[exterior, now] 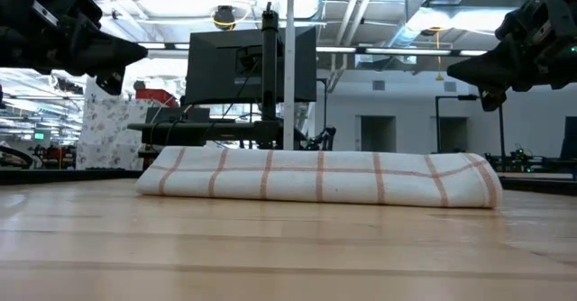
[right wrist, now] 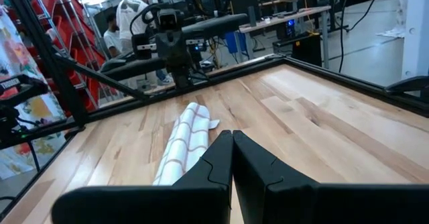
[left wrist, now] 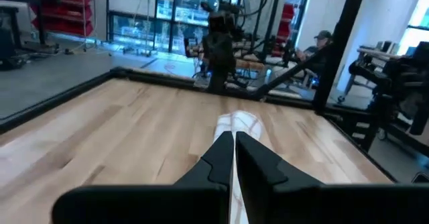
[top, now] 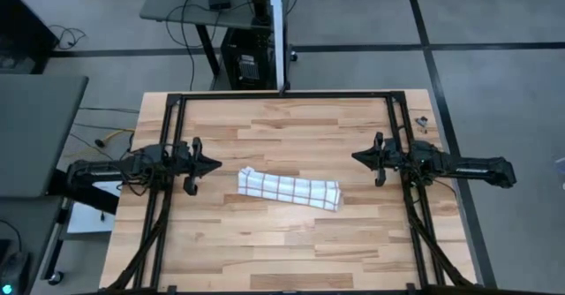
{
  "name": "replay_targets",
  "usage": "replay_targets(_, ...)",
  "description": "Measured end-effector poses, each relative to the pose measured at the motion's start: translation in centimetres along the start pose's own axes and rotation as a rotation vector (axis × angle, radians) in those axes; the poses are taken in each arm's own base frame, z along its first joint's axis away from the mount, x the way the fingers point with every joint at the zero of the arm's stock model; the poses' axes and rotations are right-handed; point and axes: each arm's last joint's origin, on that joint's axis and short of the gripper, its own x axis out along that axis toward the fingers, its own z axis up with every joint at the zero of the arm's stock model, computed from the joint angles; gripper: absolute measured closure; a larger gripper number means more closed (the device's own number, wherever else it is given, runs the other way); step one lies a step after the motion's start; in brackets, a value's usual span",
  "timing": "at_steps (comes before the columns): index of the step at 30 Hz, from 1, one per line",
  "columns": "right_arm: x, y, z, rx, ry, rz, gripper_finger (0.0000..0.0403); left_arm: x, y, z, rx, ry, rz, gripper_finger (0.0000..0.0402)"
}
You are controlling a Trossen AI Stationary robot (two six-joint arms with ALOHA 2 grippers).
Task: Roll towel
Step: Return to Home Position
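**Item 1, left hand** (top: 215, 164). We log it at 9 o'clock on the bench (top: 291, 127), tip pointing toward 3 o'clock. In the low view it is raised clear of the wood. Its two dark fingers (left wrist: 214, 158) lie pressed together with only a hairline seam between them, and they carry nothing. It is well apart from the cloth.

**Item 2, towel** (top: 290, 189). White cloth with a grid of thin reddish-brown lines, rolled into one long bundle. We place it near the centre of the bench, a little toward 6 o'clock, lying flat on the wood. Its long axis runs roughly 9 to 3, the right end dipping slightly toward 4 o'clock. A small loose corner juts out at the end nearer the left hand. Neither hand touches it.

**Item 3, right hand** (top: 356, 157). We log it at 3 o'clock, tip pointing toward 9 o'clock, also raised above the wood. Its fingers (right wrist: 251, 160) are closed against each other and empty. It sits slightly nearer 12 o'clock than the roll and well apart from it.

**Item 4, black frame** (top: 282, 95). Dark tubing runs along the 12 o'clock edge of the bench and down both sides beneath the arms.

**Item 5, surroundings.** Beyond the 12 o'clock edge we note a white post (exterior: 288, 58) and a dark monitor (exterior: 236, 62). The left wrist view shows a person in a cap (left wrist: 323, 39) past the far edge. The right wrist view shows a person in a white top (right wrist: 129, 15) among the racks.
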Motion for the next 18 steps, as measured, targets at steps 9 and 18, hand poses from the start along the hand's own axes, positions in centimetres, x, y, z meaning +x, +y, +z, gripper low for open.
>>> replay_targets(9,0.0,0.0,-0.01,0.0,0.0,0.0,0.0403,0.01,0.0,-0.04,-0.001,0.002,-0.001,0.04)
replay_targets(18,0.0,0.0,-0.01,0.0,0.0,0.0,0.0403,0.03,0.01,-0.08,-0.001,0.006,0.0,0.04)
